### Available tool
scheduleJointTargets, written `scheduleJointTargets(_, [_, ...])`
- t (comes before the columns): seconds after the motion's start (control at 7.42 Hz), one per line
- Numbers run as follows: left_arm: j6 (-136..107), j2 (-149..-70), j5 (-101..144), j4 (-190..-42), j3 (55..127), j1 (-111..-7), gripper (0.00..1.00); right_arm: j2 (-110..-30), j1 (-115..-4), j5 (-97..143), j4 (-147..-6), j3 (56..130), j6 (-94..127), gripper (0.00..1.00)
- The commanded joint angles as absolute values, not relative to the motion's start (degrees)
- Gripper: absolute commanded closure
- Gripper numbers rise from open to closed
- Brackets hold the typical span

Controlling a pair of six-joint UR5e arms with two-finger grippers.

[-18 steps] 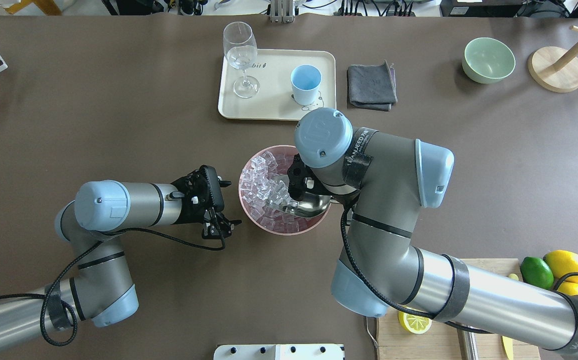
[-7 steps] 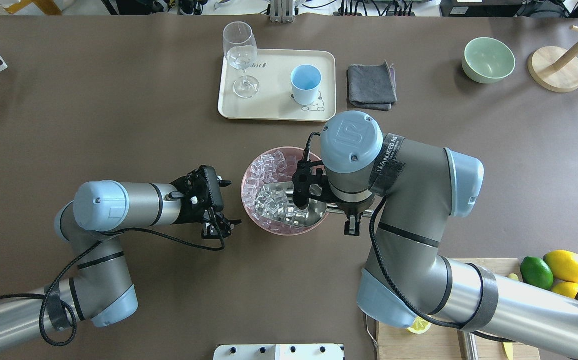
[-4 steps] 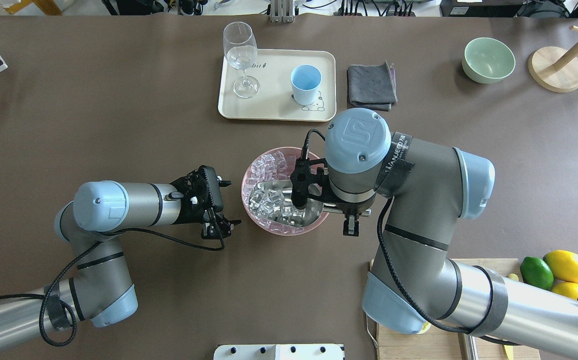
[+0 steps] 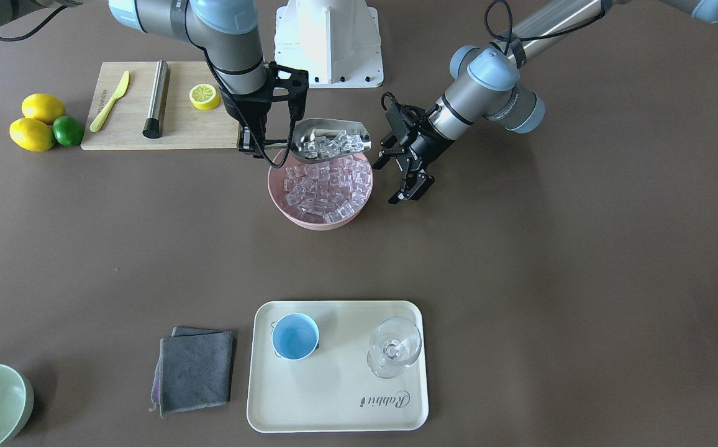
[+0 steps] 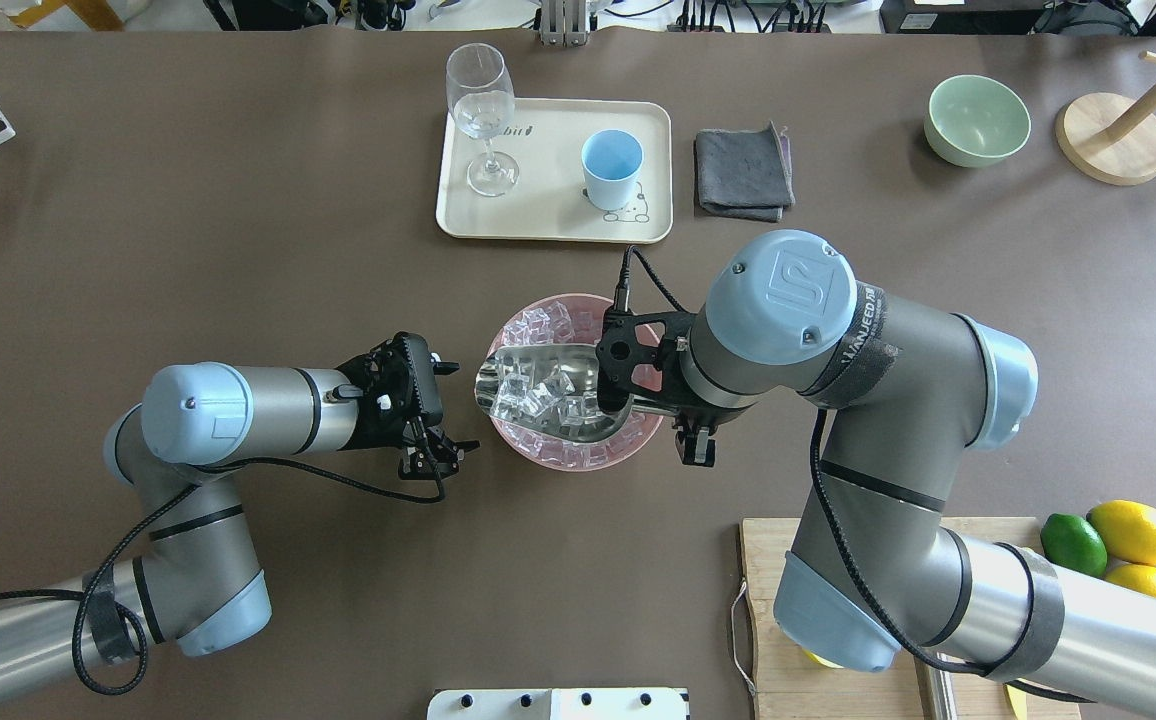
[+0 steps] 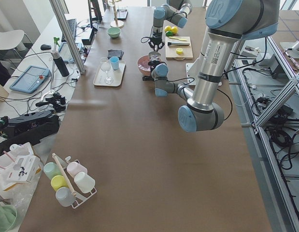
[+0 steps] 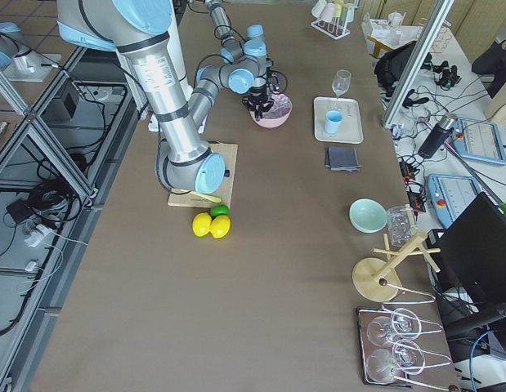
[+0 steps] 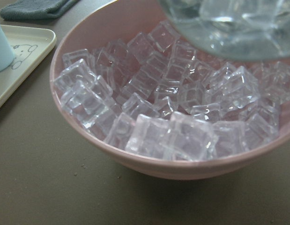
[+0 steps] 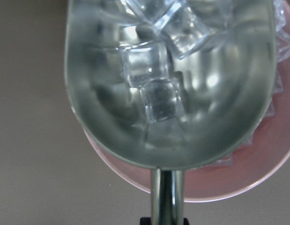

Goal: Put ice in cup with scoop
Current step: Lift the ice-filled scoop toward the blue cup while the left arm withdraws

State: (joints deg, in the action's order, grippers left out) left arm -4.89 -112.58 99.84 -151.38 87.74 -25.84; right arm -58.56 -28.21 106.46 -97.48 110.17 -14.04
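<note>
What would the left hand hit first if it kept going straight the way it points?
Most likely the near wall of the pink bowl, which its wrist view faces squarely. The left hand is open, with only bare table between. Depth is hard to judge.

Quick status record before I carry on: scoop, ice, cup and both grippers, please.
scoop: loaded with ice cubes, held above the pink bowl
right gripper: shut on the scoop's handle
left gripper: open, empty, beside the pink bowl
cup: upright on the cream tray, no ice inside
wine glass: on the same tray, beside the cup
</note>
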Motion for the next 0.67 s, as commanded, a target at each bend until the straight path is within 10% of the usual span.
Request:
scheduleJointTargets(0.0, [-4.92, -112.15, 99.67, -150.82, 89.29, -25.93, 0.02, -58.97, -29.97, 106.52, -96.59, 110.39, -7.32, 1.0])
scheduleJointTargets(0.54, [-5.27, -106.98, 99.76, -145.14, 97.44, -26.8, 0.02, -58.45, -34.62, 112.32, -101.51, 110.3, 17.57, 1.0])
